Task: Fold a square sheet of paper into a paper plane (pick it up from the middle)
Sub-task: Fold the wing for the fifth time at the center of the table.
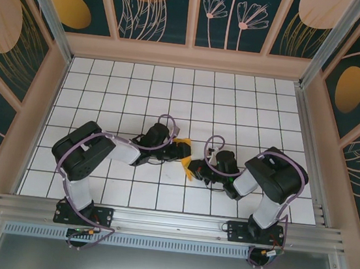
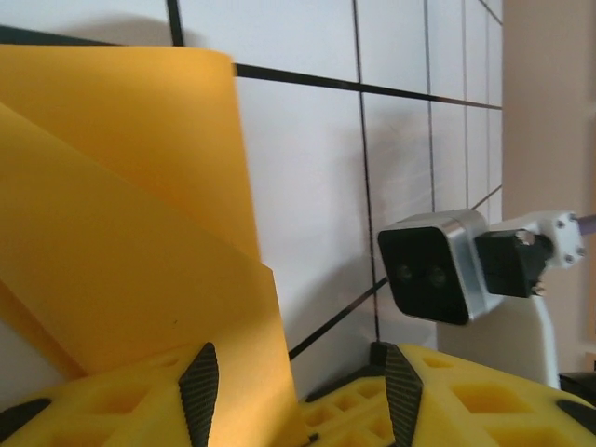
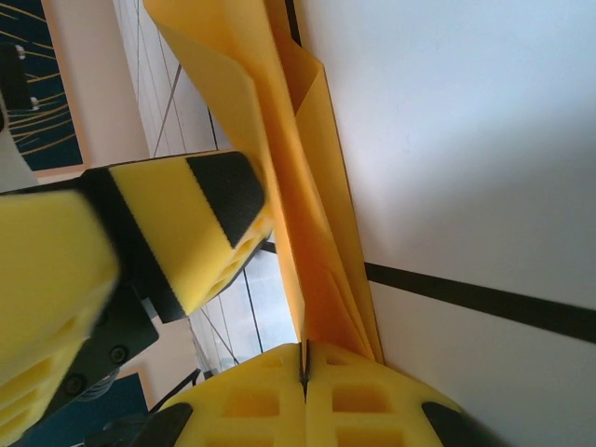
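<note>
**Two hands meet on a folded orange sheet**

Yellow fingers [image 3: 372, 410] of the right hand [image 3: 304, 368] fill the bottom of its own wrist view. They are pressed tight together, with the lower end of the square sheet of paper [image 3: 307, 186] nipped in the seam between them. The sheet is folded into long, narrow layers that run up and away from that grip, over the white gridded table [image 3: 466, 140]. Just beside the paper hangs one black-padded finger of the left hand [image 2: 303, 396]; I cannot tell whether it touches.

From the left wrist, that hand stands roughly half open, with bare table showing in the gap. A flap of the orange sheet drops into the gap and lies along one finger, while the other finger is clear of it, so nothing is clamped. The right arm's silver-and-black camera [image 2: 433, 265] sits close by.

From above, both hands are low over the table's near middle, with the paper between them.
</note>
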Tool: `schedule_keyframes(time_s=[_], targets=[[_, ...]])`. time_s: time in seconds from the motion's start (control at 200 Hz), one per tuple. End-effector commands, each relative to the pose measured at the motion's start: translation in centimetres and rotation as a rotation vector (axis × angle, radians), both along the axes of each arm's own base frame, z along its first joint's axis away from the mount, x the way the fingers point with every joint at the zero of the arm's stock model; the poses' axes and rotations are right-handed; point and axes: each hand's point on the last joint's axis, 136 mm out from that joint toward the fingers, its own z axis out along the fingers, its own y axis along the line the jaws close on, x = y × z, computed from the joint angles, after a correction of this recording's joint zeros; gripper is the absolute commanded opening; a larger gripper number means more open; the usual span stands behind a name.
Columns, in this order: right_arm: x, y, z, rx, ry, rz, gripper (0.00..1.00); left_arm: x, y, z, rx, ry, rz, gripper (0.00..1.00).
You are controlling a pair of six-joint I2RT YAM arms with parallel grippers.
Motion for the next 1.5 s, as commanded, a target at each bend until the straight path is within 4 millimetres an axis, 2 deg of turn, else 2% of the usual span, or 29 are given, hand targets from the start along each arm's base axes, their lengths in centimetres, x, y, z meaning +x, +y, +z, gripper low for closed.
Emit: schedule_keyframes(time_s=[0.0, 0.12, 0.27, 0.55, 0.69, 0.846, 0.981, 1.101, 1.281, 1.496], targets=[[0.0, -0.8, -1.6, -0.06, 0.047, -0.024, 0.04, -0.4, 0.8, -2.7, 0.108, 0.054, 0.005, 0.5], [0.0, -0.7, -1.5, -0.085, 0.043, -0.014, 0.09, -1.0, 1.7, -4.2, 0.158, 0.092, 0.019, 0.48], [0.1, -1.0, -0.6, -0.128, 0.011, -0.007, 0.15, -1.1, 1.8, -4.4, 0.164, 0.095, 0.016, 0.48], [-0.7, -1.3, 0.2, -0.177, -0.022, 0.035, 0.14, -1.1, 1.8, -4.6, 0.177, 0.096, 0.009, 0.48], [-1.3, -1.0, -0.3, -0.185, -0.006, 0.062, 0.12, -1.1, 1.8, -4.5, 0.175, 0.095, 0.007, 0.48], [-1.8, -1.6, -2.1, -0.25, 0.035, 0.064, 0.05, -1.1, 1.8, -4.5, 0.178, 0.096, 0.008, 0.48], [-2.6, -1.7, -3.1, -0.285, 0.066, 0.087, 0.05, -1.2, 2.0, -4.7, 0.189, 0.102, 0.012, 0.48], [-2.6, -1.8, -2.9, -0.301, 0.063, 0.083, 0.08, -1.2, 2.1, -4.8, 0.194, 0.104, 0.012, 0.48], [-2.2, -1.4, -1.0, -0.282, 0.008, 0.089, 0.15, -1.2, 2.0, -4.6, 0.191, 0.1, 0.011, 0.48], [-2.9, -1.4, -1.0, -0.299, 0.008, 0.117, 0.16, -1.1, 1.9, -4.6, 0.19, 0.101, 0.01, 0.47]])
